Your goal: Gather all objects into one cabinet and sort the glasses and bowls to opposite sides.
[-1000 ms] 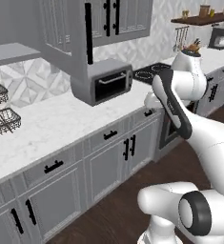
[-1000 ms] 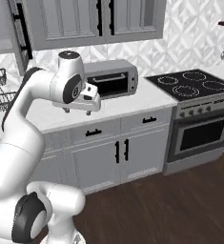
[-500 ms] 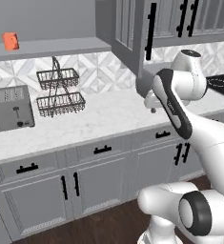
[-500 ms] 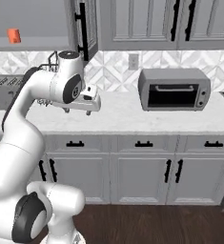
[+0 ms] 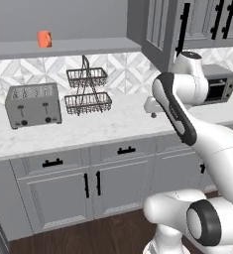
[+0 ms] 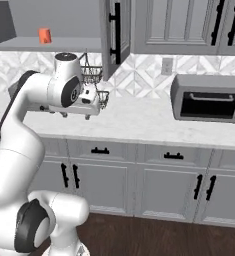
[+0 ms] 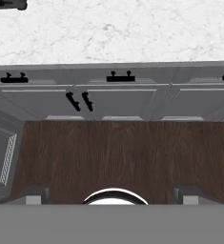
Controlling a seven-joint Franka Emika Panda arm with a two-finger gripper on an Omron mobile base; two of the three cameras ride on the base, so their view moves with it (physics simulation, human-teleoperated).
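**Currently: arm raised over the bench, mug on the high shelf**

Observed on the grey shelf at upper left, the orange-red mug [image 5: 44, 38] stands upright near the shelf's front edge, well apart from the arm. It is seen again in the right base view, same position [image 6: 45, 35].

The pincer [image 5: 153, 110] hangs at the end of the white arm above the marble bench [image 5: 103, 126], clear of the surface. From the right base view the hand [image 6: 89, 100] sits just in front of a two-tier wire basket [image 5: 87, 89]. The pincer is spread open; its tips are small in the base views but visible wide apart at the lower edge of the hand view. Nothing is visibly held.

On the bench, a grey toaster [image 5: 32, 104] stands left of the wire basket. A toaster oven [image 6: 209, 97] sits further right. The hand view looks down past the bench edge at grey cupboard fronts [image 7: 113, 97] with black handles and a dark wooden floor [image 7: 113, 157].
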